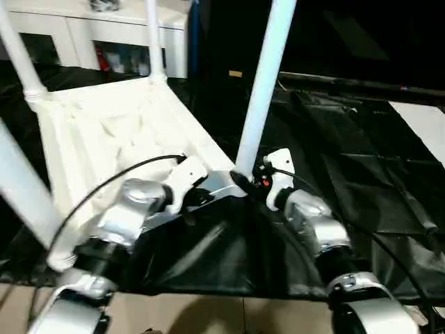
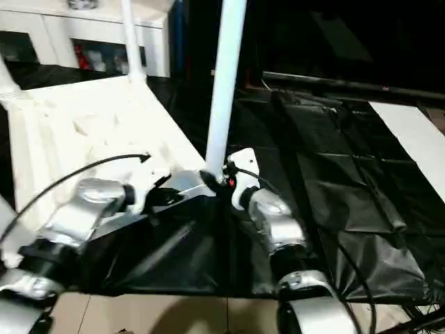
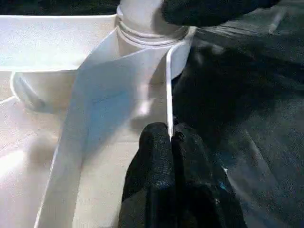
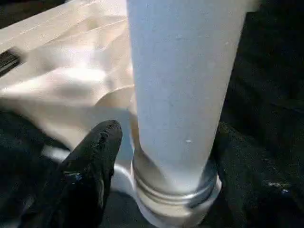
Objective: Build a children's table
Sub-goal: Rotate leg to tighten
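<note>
At frame centre, my left claw (image 3: 172, 142) pinches the tabletop (image 1: 104, 139) rim to steady it while my right claw (image 1: 245, 182) brackets, unclenched, the socketed leg (image 1: 263, 83).

the table top (image 1: 104, 132) and its legs (image 1: 261, 90) are seen in plain white, and the ribbed underside is also white. the sheet (image 1: 361, 188) under them is black and shiny, and the fingers (image 3: 161, 156) are black, while the forearms (image 1: 316, 226) are silver. a white cabinet (image 1: 90, 35) with something red inside is seen behind.
</note>
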Robot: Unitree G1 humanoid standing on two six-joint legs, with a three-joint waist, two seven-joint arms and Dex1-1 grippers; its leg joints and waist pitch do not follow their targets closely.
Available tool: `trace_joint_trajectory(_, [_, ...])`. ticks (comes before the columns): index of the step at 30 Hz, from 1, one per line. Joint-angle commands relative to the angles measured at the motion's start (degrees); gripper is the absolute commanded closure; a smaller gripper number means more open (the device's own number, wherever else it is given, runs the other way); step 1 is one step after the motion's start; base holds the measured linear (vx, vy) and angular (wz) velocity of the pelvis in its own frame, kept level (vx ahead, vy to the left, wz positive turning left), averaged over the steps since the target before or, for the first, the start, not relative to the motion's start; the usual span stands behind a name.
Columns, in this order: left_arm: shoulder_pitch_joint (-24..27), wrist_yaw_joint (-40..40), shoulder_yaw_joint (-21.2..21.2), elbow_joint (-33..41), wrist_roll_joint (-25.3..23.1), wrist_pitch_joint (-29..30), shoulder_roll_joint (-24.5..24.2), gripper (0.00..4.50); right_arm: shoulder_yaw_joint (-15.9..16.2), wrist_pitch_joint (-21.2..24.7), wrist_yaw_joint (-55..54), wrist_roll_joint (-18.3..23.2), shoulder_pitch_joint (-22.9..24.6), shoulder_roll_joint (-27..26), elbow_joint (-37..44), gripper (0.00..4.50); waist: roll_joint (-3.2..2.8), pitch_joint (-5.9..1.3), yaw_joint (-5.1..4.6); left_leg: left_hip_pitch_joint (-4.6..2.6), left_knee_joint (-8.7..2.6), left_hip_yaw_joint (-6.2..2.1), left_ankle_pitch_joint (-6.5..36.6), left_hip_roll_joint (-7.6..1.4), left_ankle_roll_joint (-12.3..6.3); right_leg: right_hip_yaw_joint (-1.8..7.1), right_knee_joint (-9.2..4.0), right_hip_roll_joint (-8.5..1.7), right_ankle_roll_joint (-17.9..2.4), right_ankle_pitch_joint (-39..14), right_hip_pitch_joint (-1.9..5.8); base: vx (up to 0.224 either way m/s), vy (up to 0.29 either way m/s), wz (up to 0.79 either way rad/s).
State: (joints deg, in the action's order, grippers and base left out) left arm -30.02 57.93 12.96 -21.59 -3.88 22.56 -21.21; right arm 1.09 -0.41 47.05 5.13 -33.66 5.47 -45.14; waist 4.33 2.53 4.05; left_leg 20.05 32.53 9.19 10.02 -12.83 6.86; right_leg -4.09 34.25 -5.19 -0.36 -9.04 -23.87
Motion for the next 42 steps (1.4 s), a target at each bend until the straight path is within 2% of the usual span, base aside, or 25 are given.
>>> trace_joint_trajectory(1, [-0.64, 5.34, 2.23, 3.09, 3.31, -3.07, 0.7, 4.5, 5.24, 0.24, 7.35, -0.59, -0.89, -0.56, -0.87, 1.28, -0.76, -3.26, 0.49, 0.09, -4.06, 0.72, 16.45, -0.19, -2.04, 2.02, -4.09, -2.38, -9.97, -18.12, 2.67, 0.0, 0.0, 0.0])
trace_joint_trajectory(4, [-0.18, 9.13, 2.07, 3.58, 4.35, -3.78, -1.46, 4.5, 5.75, -0.14, 12.46, -0.38, -1.37, 2.23, -0.95, 1.28, -0.95, -3.54, 1.04, 0.03, -3.72, 1.07, 12.6, -0.19, -2.67, 2.17, -3.18, -2.22, -12.37, -11.76, 2.92, 0.054, -0.023, 0.04])
trace_joint_trajectory(6, [0.24, 13.14, 1.94, 3.27, 5.25, -5.46, -3.46, 4.5, 6.48, 0.12, 19.33, 0.04, -1.73, 4.91, -0.2, 1.28, -0.89, -3.63, 1.64, -0.44, -3.42, 1.44, 9.86, -0.16, -3.15, 2.27, -2.56, -1.97, -14.21, -5.95, 2.82, 0.055, -0.01, 0.06])
trace_joint_trajectory(8, [0.34, 14.5, 2.05, 3.07, 5.62, -6.12, -4.19, 4.5, 6.71, 0.37, 21.61, 0.25, -1.85, 5.63, 0.08, 1.28, -0.98, -3.65, 1.91, -0.11, -3.24, 1.47, 8.39, -0.14, -4.13, 2.25, -1.94, -1.83, -15.2, -2.44, 3.05, 0.027, -0.001, 0.04])
trace_joint_trajectory(10, [0.58, 18.25, 2.31, 3.1, 7.17, -6.56, -5.87, 4.5, 7.91, 0.61, 27.24, 0.8, -2.03, 7.22, 0.83, 1.28, -1.08, -3.67, 2.6, -0.35, -3.11, 1.66, 8.23, -0.28, -4.48, 2.13, -1.72, -1.73, -15.74, -1.47, 3.08, 0.0, 0.0, 0.0])
trace_joint_trajectory(11, [0.65, 19.18, 2.31, 3.19, 7.6, -6.68, -6.16, 4.5, 8.21, 0.73, 28.29, 0.88, -2.07, 7.49, 0.94, 1.28, -1.08, -3.67, 2.6, -0.35, -3.11, 1.66, 8.23, -0.28, -4.48, 2.13, -1.72, -1.73, -15.74, -1.47, 3.08, 0.0, 0.0, 0.0])
trace_joint_trajectory(14, [0.61, 20.14, 2.45, 3.09, 7.74, -6.73, -6.9, 4.5, 9.25, 0.7, 30.64, 0.76, -1.98, 8.1, 1.33, 1.62, -1.0, -3.44, 3.01, -0.22, -3.3, 1.66, 10.16, -0.51, -3.36, 2.15, -1.9, -2.02, -15.17, -4.92, 3.1, 0.0, 0.0, 0.0])
trace_joint_trajectory(15, [0.44, 20.87, 2.45, 2.54, 7.64, -6.98, -7.68, 4.5, 10.37, 0.74, 32.63, 0.51, -1.83, 8.59, 1.82, 1.65, -0.77, -3.34, 3.11, -0.19, -3.42, 1.61, 11.5, -0.51, -2.71, 2.17, -2.15, -2.15, -14.44, -7.56, 3.14, 0.0, 0.0, 0.0])
trace_joint_trajectory(18, [0.11, 21.81, 2.41, 1.53, 7.4, -7.77, -8.63, 4.5, 11.61, 0.56, 34.58, 0.06, -1.72, 9.04, 2.24, 1.93, -0.84, -3.11, 3.43, -0.42, -3.61, 1.53, 14.37, -0.53, -1.7, 2.31, -2.81, -2.32, -12.47, -13.59, 2.84, 0.0, 0.0, 0.0])
trace_joint_trajectory(20, [-0.05, 22.1, 2.36, 1.11, 7.33, -8.03, -8.93, 4.5, 11.95, 0.38, 35.17, -0.11, -1.71, 9.1, 2.27, 2.08, -0.8, -3.09, 3.52, -0.31, -3.74, 1.39, 14.7, -0.54, -1.23, 2.33, -2.92, -2.4, -11.56, -15.47, 2.88, 0.0, 0.0, 0.0])
trace_joint_trajectory(24, [-0.48, 22.3, 2.0, 0.08, 7.51, -8.67, -9.37, 4.5, 12.56, -0.22, 36.14, -0.09, -1.4, 8.79, 2.63, 2.37, -0.72, -3.12, 3.73, -0.35, -3.81, 1.31, 14.62, -0.54, -0.78, 2.35, -2.88, -2.36, -11.09, -15.93, 2.74, 0.0, 0.0, 0.0])
trace_joint_trajectory(27, [-0.59, 21.19, 1.74, -0.47, 7.12, -9.15, -9.13, 4.5, 12.88, -0.15, 36.03, 0.12, -0.78, 8.44, 3.17, 2.42, -0.71, -3.17, 3.73, -0.2, -3.81, 1.26, 14.03, -0.47, -0.73, 2.33, -2.81, -2.3, -10.93, -15.2, 2.86, 0.0, 0.0, 0.0])
trace_joint_trajectory(30, [-1.13, 16.67, 0.75, -1.87, 6.18, -9.04, -7.63, 4.5, 13.06, 0.83, 34.64, 0.62, 0.97, 7.63, 4.46, 2.48, -0.75, -3.26, 3.86, -0.34, -3.69, 1.36, 13.48, -0.45, -0.86, 2.38, -2.71, -2.23, -11.33, -13.62, 2.81, 0.0, 0.0, 0.0])
trace_joint_trajectory(33, [-1.58, 13.59, 0.06, -2.1, 5.75, -7.74, -6.5, 4.5, 12.37, 2.05, 32.68, 1.43, 2.43, 6.71, 5.65, 2.52, -0.77, -3.19, 3.86, -0.35, -3.81, 1.32, 13.61, -0.42, -0.75, 2.4, -2.8, -2.19, -11.11, -13.87, 2.86, 0.0, 0.0, 0.0])
trace_joint_trajectory(35, [-2.0, 10.01, -0.67, -2.05, 5.5, -6.53, -5.01, 4.5, 10.93, 3.25, 29.17, 2.52, 3.73, 5.14, 6.45, 2.52, -0.83, -3.05, 3.84, -0.42, -3.88, 1.3, 15.26, -0.36, -0.49, 2.43, -3.13, -2.25, -10.51, -16.75, 2.77, 0.0, 0.0, 0.0])
trace_joint_trajectory(36, [-2.34, 6.66, -1.13, -2.03, 4.94, -5.72, -3.74, 4.5, 9.62, 4.1, 25.58, 3.23, 4.62, 3.56, 6.75, 2.52, -0.76, -2.88, 3.86, -0.73, -3.97, 1.21, 17.35, -0.37, -0.09, 2.47, -3.65, -2.48, -9.66, -20.38, 2.4, 0.0, 0.0, 0.0])
trace_joint_trajectory(37, [-2.57, 4.27, -1.45, -2.05, 4.53, -5.1, -2.74, 4.5, 8.66, 4.68, 21.51, 2.98, 4.86, 2.25, 6.17, 2.52, -0.8, -2.86, 3.58, -0.33, -4.18, 0.9, 17.99, -0.32, 0.37, 2.35, -3.7, -2.51, -8.75, -22.54, 2.72, 0.0, 0.0, 0.0])
trace_joint_trajectory(38, [-2.57, 4.27, -1.45, -2.05, 4.53, -5.1, -2.74, 4.5, 8.66, 4.68, 21.51, 2.98, 4.86, 2.25, 6.17, 2.52, -0.76, -2.81, 3.44, -0.27, -4.3, 0.87, 18.17, -0.31, 0.64, 2.32, -3.87, -2.48, -8.12, -23.66, 2.71, 0.0, 0.0, 0.0])
trace_joint_trajectory(39, [-2.86, 1.1, -1.88, -2.01, 3.95, -4.2, -1.27, 4.5, 7.55, 4.76, 17.01, 2.67, 5.05, 0.45, 5.21, 2.52, -0.71, -2.83, 3.36, -0.46, -4.25, 0.82, 18.76, -0.27, 0.97, 2.29, -4.14, -2.62, -7.24, -25.85, 2.53, 0.0, 0.0, 0.0])
trace_joint_trajectory(40, [-3.22, -3.06, -2.44, -1.76, 3.31, -2.64, 1.0, 4.5, 5.76, 5.29, 9.72, 2.22, 4.74, -2.34, 2.99, 2.52, -0.7, -2.76, 3.04, -0.25, -4.32, 0.65, 18.88, -0.16, 1.37, 2.18, -4.31, -2.71, -6.36, -28.01, 2.6, 0.0, 0.0, 0.0])
trace_joint_trajectory(42, [-3.26, -4.25, -2.61, -1.55, 3.1, -2.0, 1.83, 4.5, 5.11, 5.76, 7.1, 2.16, 4.56, -3.31, 2.23, 2.52, -0.58, -2.76, 2.31, -0.13, -4.3, 0.45, 19.55, 0.04, 1.56, 1.87, -4.88, -2.84, -4.75, -31.85, 2.61, 0.0, 0.0, 0.0])
